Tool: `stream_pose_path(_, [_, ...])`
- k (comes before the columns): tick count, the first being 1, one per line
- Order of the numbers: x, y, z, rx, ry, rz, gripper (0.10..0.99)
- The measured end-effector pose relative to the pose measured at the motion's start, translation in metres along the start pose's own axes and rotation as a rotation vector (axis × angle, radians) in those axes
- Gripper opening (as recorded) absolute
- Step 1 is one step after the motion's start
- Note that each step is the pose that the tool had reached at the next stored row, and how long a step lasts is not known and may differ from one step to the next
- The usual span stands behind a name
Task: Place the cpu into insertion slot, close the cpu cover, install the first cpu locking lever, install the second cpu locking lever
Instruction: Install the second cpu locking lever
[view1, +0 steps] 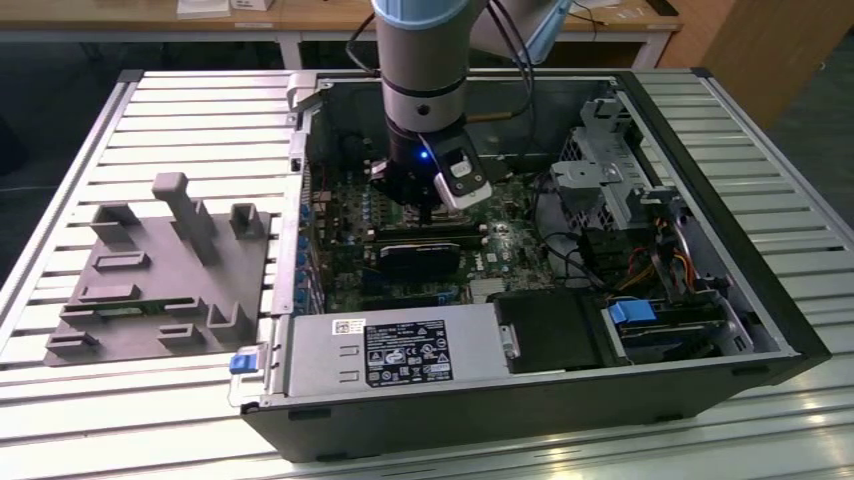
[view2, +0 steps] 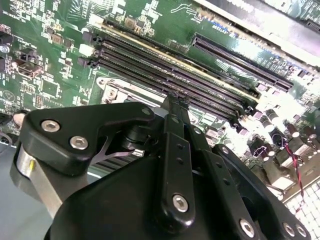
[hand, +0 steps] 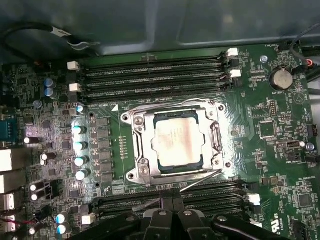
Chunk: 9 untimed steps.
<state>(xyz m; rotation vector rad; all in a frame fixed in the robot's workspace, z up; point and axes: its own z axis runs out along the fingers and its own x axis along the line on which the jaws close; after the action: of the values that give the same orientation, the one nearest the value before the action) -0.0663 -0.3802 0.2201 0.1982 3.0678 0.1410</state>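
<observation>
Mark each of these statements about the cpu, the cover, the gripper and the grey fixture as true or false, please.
1. The cpu lies in the slot. True.
2. The cover stands upright, open. False: it lies flat, framing the cpu.
3. The gripper is inside the case, above the motherboard. True.
4. The gripper holds the cpu. False: the cpu sits in the slot, apart from the gripper.
5. The grey fixture lies on the exterior view's right of the case. False: it lies on that view's left.
</observation>
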Motion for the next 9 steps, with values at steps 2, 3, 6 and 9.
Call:
stream_pose_path(2, [0.0010,-0.0018,0.0008,-0.014,0.0020,-0.001,0.102])
stream_pose_path(3, [0.0018,-0.0026,0.0013,-0.023,0.0032,-0.001,0.102])
stream_pose_path(6, [0.0041,-0.0057,0.0028,-0.047,0.0065,-0.003,0.102])
stream_pose_path(9, [0.0053,-0.0104,0.0041,-0.059,0.0081,-0.003,0.102])
